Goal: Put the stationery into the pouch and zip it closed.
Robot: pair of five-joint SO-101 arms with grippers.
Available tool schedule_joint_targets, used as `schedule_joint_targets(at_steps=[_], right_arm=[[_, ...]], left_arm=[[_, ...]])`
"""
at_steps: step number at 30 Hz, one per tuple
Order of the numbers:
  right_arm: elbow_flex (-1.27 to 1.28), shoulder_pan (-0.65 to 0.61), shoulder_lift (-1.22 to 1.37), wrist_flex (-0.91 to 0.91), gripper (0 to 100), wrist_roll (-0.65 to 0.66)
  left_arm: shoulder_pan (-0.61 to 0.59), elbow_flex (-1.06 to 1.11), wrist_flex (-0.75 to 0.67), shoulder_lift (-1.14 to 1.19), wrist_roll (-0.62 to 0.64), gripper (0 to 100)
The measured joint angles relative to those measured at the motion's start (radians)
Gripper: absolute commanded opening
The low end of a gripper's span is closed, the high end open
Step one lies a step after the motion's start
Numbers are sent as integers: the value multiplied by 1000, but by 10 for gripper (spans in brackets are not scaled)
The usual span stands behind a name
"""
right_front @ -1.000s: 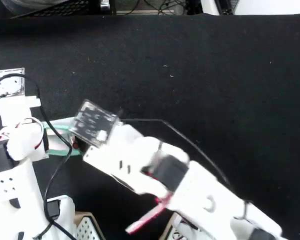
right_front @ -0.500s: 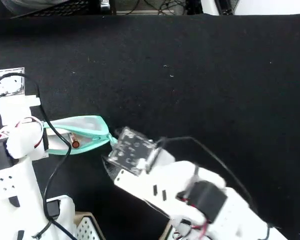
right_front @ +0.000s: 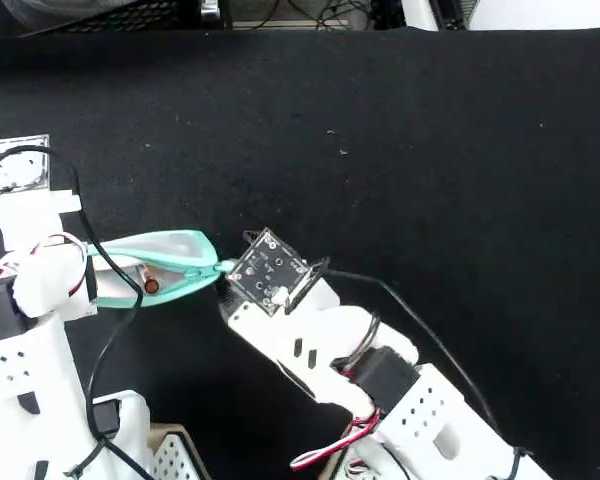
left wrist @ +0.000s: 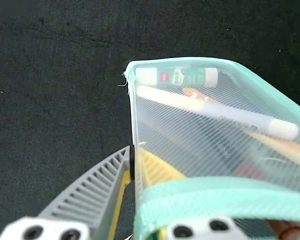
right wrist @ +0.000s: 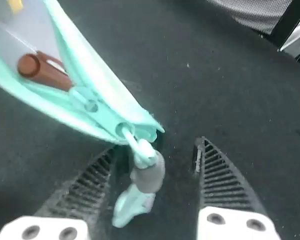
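Above the near-left part of the table hangs the pouch, a mint-edged, see-through sleeve with its long axis running sideways from one arm to the other. Through its wall I see stationery already inside: a white marker, a green-and-white tube and a brown-capped pen. From the pouch's left end, my left claw is pressed together on the pouch wall and pins it in place. At the pouch's opposite, pointed end the zipper pull hangs off the slider, and my right claw sits just beyond that tip with its jaws spread, one on either side of the pull but closed on nothing. So the pull lies straight ahead of the right claw, between the jaws, and that arm is plainly the nearer one for zipping. I cannot tell how far the zip is already drawn. My reading is that the next move is to close on the pull and draw it along the pouch's length while the left claw anchors the far end. Beyond the pouch and to its right the black table gives ample room; on its near side the two arm bases crowd close.
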Motion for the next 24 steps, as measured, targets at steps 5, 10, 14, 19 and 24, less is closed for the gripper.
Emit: schedule_joint_targets(at_steps=[5, 10, 14, 19, 24], right_arm=[[0, 6, 0, -34, 200, 0], [0, 8, 0, -37, 8, 0], [0, 11, 0, -37, 11, 20], [-12, 11, 0, -12, 12, 143], [-203, 48, 0, 140, 12, 183]], left_arm=[[0, 0, 0, 0, 3, 33], [0, 0, 0, 0, 3, 33], [0, 0, 0, 0, 3, 33], [0, 0, 0, 0, 3, 33], [0, -55, 0, 9, 5, 33]])
